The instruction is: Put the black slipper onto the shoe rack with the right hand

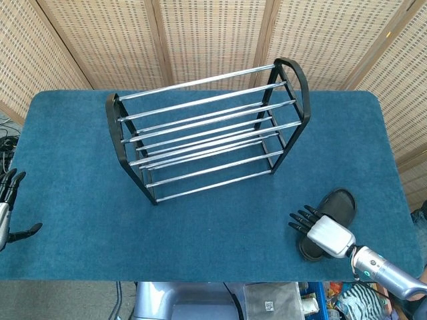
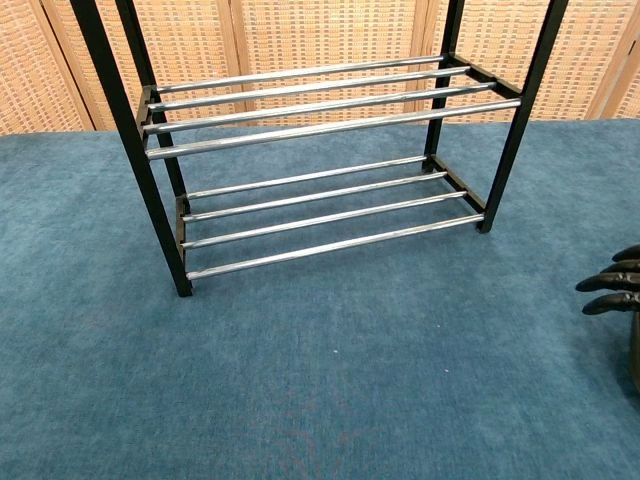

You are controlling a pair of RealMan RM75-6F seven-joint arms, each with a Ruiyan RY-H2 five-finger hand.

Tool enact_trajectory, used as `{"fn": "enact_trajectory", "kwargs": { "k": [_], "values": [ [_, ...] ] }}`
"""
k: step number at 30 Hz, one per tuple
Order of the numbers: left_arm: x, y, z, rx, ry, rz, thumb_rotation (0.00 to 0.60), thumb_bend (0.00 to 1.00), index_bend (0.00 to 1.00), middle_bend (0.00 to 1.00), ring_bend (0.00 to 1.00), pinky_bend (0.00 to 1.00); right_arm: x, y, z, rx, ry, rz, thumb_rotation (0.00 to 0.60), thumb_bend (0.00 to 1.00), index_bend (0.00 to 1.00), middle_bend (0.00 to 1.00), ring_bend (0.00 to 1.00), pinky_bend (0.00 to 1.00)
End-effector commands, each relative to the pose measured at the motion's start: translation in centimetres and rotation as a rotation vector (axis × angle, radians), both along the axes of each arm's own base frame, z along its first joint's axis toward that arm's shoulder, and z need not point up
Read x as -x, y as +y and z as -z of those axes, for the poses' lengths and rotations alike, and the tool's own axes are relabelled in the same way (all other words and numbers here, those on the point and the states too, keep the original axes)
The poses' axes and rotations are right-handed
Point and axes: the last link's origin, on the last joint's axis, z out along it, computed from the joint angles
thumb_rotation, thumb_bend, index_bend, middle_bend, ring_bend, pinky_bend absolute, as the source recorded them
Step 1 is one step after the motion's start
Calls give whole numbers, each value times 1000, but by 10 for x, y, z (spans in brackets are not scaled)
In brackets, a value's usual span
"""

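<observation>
Head and chest views of the blue worktop (image 1: pixel 80 167). The shoe rack (image 1: pixel 207 130) stands at the centre-far part, its chrome bars bare. The black slipper (image 1: pixel 331 213) lies flat at the near right corner, well apart from the rack. The right hand (image 1: pixel 320 230) lies over the slipper's near end, fingers (image 2: pixel 608 290) extended leftward and apart, gripping nothing. The left hand (image 1: pixel 8 207) sits at the near left edge, fingers spread, empty.
</observation>
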Motion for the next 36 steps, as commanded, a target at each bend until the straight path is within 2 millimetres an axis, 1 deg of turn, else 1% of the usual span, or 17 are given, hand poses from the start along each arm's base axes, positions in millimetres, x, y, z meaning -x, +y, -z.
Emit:
{"fn": "enact_trajectory", "kwargs": {
  "k": [1,7,13,23,31,32,34,35,36],
  "values": [
    [0,0,0,1,2,0,600,125,0,0,0,0,7,0,2,-1,42,-42,600,0,0,0,0,0],
    [-1,0,2,4,6,0,600,125,0,0,0,0,22,2,1,1,121,-120,600,0,0,0,0,0],
    [-1,0,2,4,7,-1,600,125,0,0,0,0,32,4,-1,11,135,-119,600,0,0,0,0,0],
    [1,0,1,2,1,-4,600,125,0,0,0,0,36,4,15,-1,109,-134,600,0,0,0,0,0],
    [1,1,2,8,3,-5,600,124,0,0,0,0,41,0,21,2,106,-122,600,0,0,1,0,0],
    [0,1,2,7,3,-4,600,125,0,0,0,0,41,0,21,3,103,-123,600,0,15,17,0,0],
    [0,1,2,6,2,-6,600,125,0,0,0,0,41,-1,22,3,92,-128,600,0,111,106,31,13],
    [1,1,2,6,2,-7,600,125,0,0,0,0,40,0,22,2,81,-136,600,22,204,192,84,53],
    [1,1,2,6,1,-8,600,125,0,0,0,0,39,0,23,0,74,-143,600,58,273,255,134,98]
  ]
}}
